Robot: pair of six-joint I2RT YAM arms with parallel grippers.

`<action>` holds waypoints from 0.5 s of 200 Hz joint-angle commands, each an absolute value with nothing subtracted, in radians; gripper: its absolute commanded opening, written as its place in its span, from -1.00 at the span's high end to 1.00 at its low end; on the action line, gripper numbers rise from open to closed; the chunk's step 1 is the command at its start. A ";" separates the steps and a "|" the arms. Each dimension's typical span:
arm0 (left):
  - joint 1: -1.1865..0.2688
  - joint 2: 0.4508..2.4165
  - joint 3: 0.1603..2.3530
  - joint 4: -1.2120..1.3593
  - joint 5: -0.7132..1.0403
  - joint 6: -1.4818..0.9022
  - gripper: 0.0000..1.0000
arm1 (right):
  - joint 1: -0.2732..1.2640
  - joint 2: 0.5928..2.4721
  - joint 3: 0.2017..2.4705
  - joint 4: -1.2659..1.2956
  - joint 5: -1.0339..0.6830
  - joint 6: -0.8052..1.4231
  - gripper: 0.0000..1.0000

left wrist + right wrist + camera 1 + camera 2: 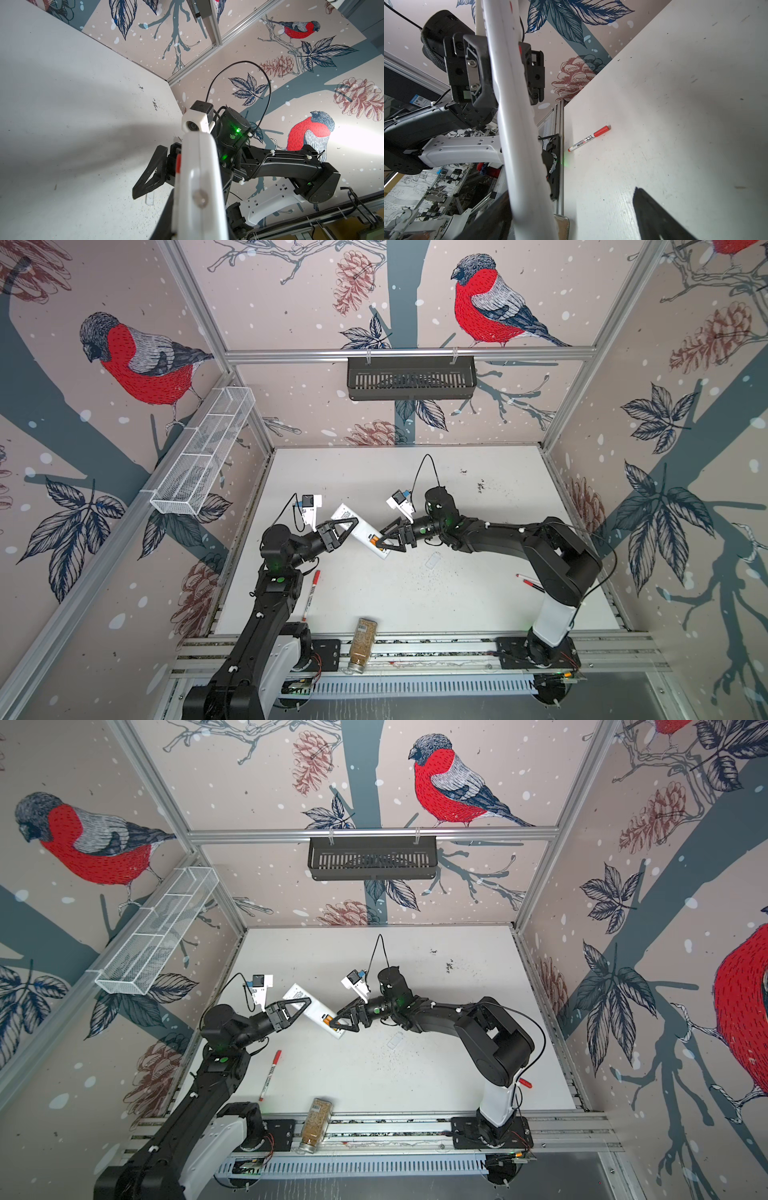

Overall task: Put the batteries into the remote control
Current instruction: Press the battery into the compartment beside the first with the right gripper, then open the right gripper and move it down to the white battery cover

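Observation:
In both top views the white remote control hangs tilted above the table, its back up. My left gripper is shut on its upper half. The orange batteries lie in the open compartment near its lower end. My right gripper stands open, its fingers on either side of that end. The left wrist view shows the remote rising out of my left gripper. In the right wrist view the remote lies against one finger of the right gripper; the other finger is far off.
A small clear cover lies on the table right of the grippers. A red-capped pen lies by the left arm and another pen under the right arm. A spice jar lies at the table's front edge.

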State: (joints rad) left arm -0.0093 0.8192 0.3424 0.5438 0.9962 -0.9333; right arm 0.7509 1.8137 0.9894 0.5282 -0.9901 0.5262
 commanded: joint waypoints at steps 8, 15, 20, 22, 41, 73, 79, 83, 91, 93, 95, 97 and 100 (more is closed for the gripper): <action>-0.011 0.811 0.360 0.578 1.133 -0.959 1.00 | 0.748 1.821 0.998 0.479 -0.863 0.516 -0.78; -0.009 0.814 0.363 0.566 1.128 -0.948 1.00 | 0.746 1.814 0.991 0.481 -0.861 0.514 -0.78; -0.010 0.815 0.366 0.550 1.121 -0.936 1.00 | 0.745 1.808 0.986 0.484 -0.861 0.515 -0.78; -0.011 0.816 0.368 0.543 1.118 -0.931 1.00 | 0.744 1.804 0.983 0.484 -0.861 0.514 -0.78; -0.008 0.822 0.391 0.440 1.081 -0.849 1.00 | 0.729 1.769 0.960 0.467 -0.852 0.501 -0.78; 0.000 0.829 0.411 0.388 1.035 -0.808 1.00 | 0.704 1.696 0.915 0.359 -0.810 0.417 -0.78; 0.003 0.833 0.414 0.382 1.030 -0.800 1.00 | 0.696 1.681 0.900 0.352 -0.811 0.409 -0.78; 0.004 0.835 0.415 0.376 1.027 -0.794 1.00 | 0.690 1.669 0.887 0.349 -0.811 0.405 -0.78; 0.006 0.845 0.421 0.356 1.021 -0.779 1.00 | 0.678 1.644 0.865 0.341 -0.801 0.401 -0.78; 0.007 0.847 0.423 0.351 1.019 -0.775 1.00 | 0.674 1.639 0.862 0.337 -0.798 0.399 -0.78; 0.008 0.849 0.423 0.348 1.019 -0.772 1.00 | 0.672 1.633 0.857 0.330 -0.792 0.396 -0.78; 0.008 0.851 0.424 0.344 1.017 -0.769 1.00 | 0.669 1.628 0.854 0.323 -0.787 0.392 -0.78; 0.009 0.855 0.425 0.340 1.014 -0.763 1.00 | 0.664 1.621 0.850 0.310 -0.779 0.385 -0.78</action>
State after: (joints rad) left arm 0.0021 0.8379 0.4080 0.3759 0.9977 -0.8276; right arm 0.6895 1.6695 0.8860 0.3935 -0.8520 0.4416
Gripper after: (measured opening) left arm 0.207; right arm 0.889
